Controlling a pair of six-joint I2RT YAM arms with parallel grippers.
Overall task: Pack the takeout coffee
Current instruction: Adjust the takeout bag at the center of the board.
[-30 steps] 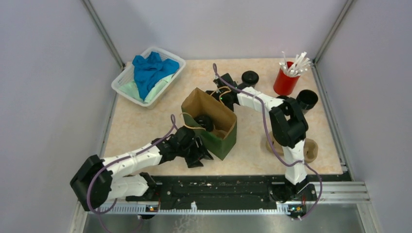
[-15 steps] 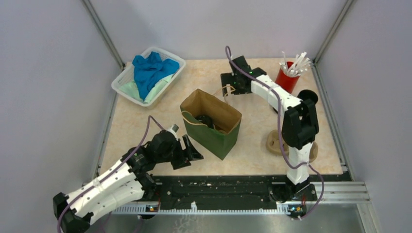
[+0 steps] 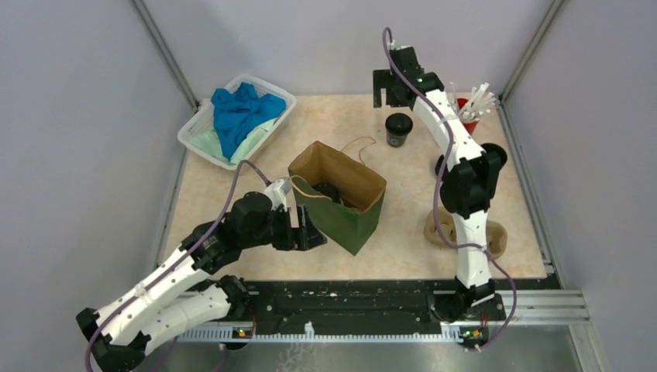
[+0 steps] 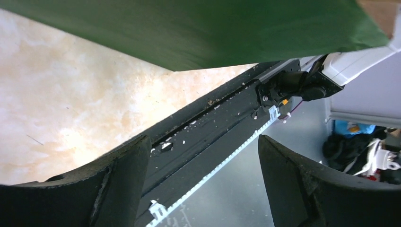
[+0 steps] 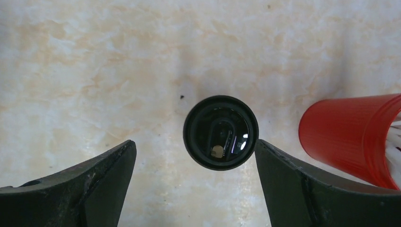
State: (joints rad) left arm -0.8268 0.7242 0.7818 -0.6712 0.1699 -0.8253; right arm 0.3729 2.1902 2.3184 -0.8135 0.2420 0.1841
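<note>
A green paper bag (image 3: 346, 222) with a brown inside stands open mid-table, and one black lidded coffee cup (image 3: 328, 191) sits inside it. Another black cup (image 3: 398, 129) stands on the table behind the bag. In the right wrist view this cup (image 5: 221, 132) is seen from above, below and between my open fingers. My right gripper (image 3: 391, 96) (image 5: 195, 144) hangs open and empty, high over it. A third black cup (image 3: 497, 152) is partly hidden behind the right arm. My left gripper (image 3: 308, 234) (image 4: 203, 147) is open and empty, at the bag's (image 4: 189, 33) near-left side.
A red cup of white sticks (image 3: 469, 107) (image 5: 352, 135) stands close to the right of the table cup. A tan pulp carrier (image 3: 494, 239) lies behind the right arm's base. A white basket (image 3: 194, 129) with blue cloth sits at the back left. A black rail (image 4: 203, 127) runs along the near edge.
My right gripper has risen and moved back from the bag's handle to above the table cup. My left arm pulled away from the bag, then moved close to it again.
</note>
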